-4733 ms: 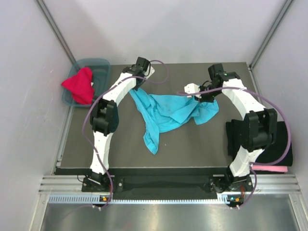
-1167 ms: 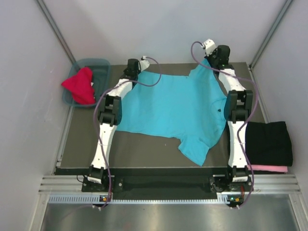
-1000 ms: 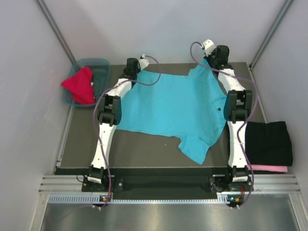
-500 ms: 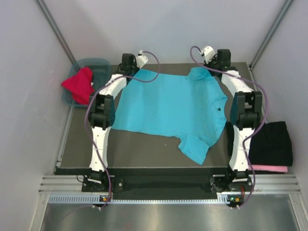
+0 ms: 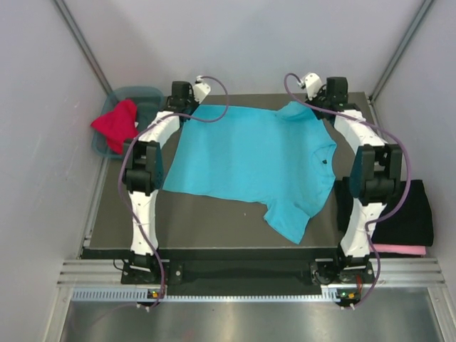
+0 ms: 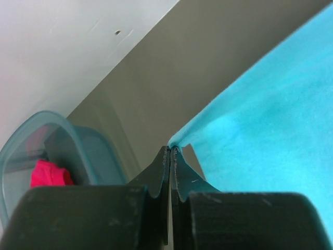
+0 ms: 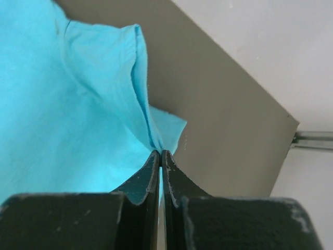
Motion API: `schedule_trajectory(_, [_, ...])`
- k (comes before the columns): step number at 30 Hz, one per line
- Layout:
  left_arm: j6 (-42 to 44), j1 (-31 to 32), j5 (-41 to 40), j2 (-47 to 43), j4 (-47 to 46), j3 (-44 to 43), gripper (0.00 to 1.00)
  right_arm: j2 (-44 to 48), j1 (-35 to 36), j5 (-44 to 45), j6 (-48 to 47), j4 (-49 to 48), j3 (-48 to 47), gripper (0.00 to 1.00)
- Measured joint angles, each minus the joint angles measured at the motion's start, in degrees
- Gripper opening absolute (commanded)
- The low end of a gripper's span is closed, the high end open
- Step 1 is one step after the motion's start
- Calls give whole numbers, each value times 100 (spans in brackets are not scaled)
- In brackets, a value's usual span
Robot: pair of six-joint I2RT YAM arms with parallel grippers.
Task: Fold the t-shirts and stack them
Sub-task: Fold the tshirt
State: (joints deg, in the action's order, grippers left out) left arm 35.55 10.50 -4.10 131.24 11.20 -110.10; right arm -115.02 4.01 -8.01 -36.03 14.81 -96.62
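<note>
A turquoise t-shirt (image 5: pixel 249 160) lies spread flat over the dark mat (image 5: pixel 214 221), one sleeve pointing to the front right. My left gripper (image 5: pixel 182 100) is shut on the shirt's far left corner (image 6: pixel 179 139). My right gripper (image 5: pixel 329 92) is shut on its far right edge by the sleeve (image 7: pixel 151 130). A red t-shirt (image 5: pixel 117 125) hangs over the blue bin (image 5: pixel 146 96) at the far left. A folded black t-shirt (image 5: pixel 399 214) lies on a pink one (image 5: pixel 399 249) at the right.
The bin also shows in the left wrist view (image 6: pixel 57 151), with red cloth (image 6: pixel 49 174) inside. White enclosure walls stand close behind and beside the mat. The metal rail (image 5: pixel 249 274) runs along the near edge.
The crumpled turquoise shirt has been pulled out flat. Over the last second both grippers drew the far edge outward and back, the left going left, the right going right.
</note>
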Motion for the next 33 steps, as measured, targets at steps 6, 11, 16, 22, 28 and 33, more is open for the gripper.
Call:
schedule_trajectory(6, [-146,-116,42,-317,-7,118,0,225,0,0,0,116,431,0])
schedule_trajectory(11, [-157,-146,155,-435,2,131,0,463,-7,0,4,146,632,0])
schedule_trajectory(16, [-153,-144,245,-446,48,184,0,807,-44,-4,4,151,863,0])
schedule_trajectory(22, [-114,-146,385,-621,57,498,0,1287,-81,-15,20,173,1224,0])
schedule_trajectory(28, [-107,-146,476,-859,59,839,0,1696,-83,-42,39,236,1652,0])
schedule_trajectory(33, [-98,-160,518,-1093,83,1139,0,2015,-83,-79,92,343,2100,0])
